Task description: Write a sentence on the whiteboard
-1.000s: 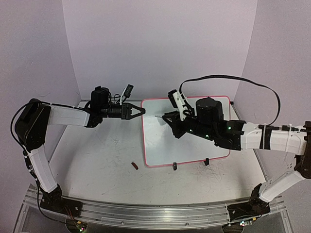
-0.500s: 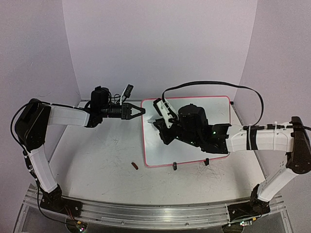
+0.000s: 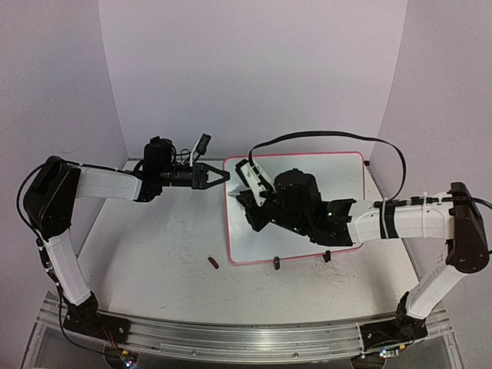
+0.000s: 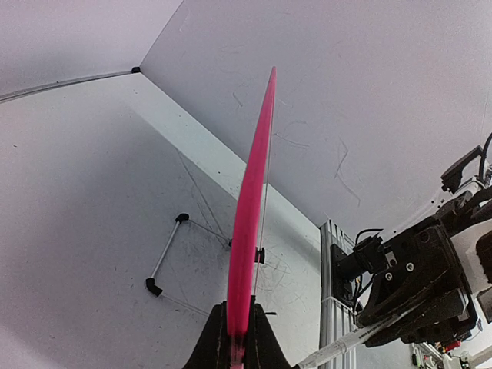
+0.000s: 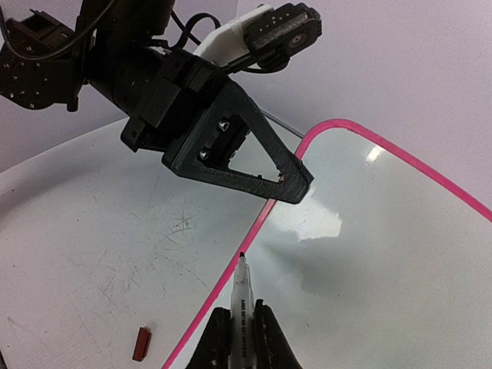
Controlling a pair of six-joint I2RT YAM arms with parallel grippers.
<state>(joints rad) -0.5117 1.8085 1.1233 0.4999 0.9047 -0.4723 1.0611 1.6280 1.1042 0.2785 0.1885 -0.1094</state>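
The whiteboard [image 3: 342,184] stands propped up on the scuffed grey table [image 3: 154,254], just right of centre in the overhead view. It looks a little wider than it is tall, so I take its long axis to run across the picture, with the near edge rising slightly toward the right. From the left side of the frame the left gripper [image 3: 224,176] reaches in level with the table and has its jaws pressed together on the board's upper left corner. Its wrist view looks straight along the pink frame [image 4: 254,192], which it pinches at the bottom of that frame. That hold seems meant to pin the light board so it cannot slide under the pen. Lower down, left of the board and well apart from both arms, a small dark-red piece [image 3: 214,262] lies on the table. It may be a cap, though I cannot tell. Moving right, the marker [image 5: 241,296] stands nearly straight up the right wrist view, tip uppermost and right at the board's left edge by the frame. Whether it touches the surface I cannot make out. In the overhead view it points to the upper left. The right gripper [image 3: 247,204] has its fingers clamped on the marker's barrel and hangs in front of the board's left half, which suits starting a line at the left margin. No writing shows on the white surface. Two black clip feet [image 3: 277,264] sit at the near edge.
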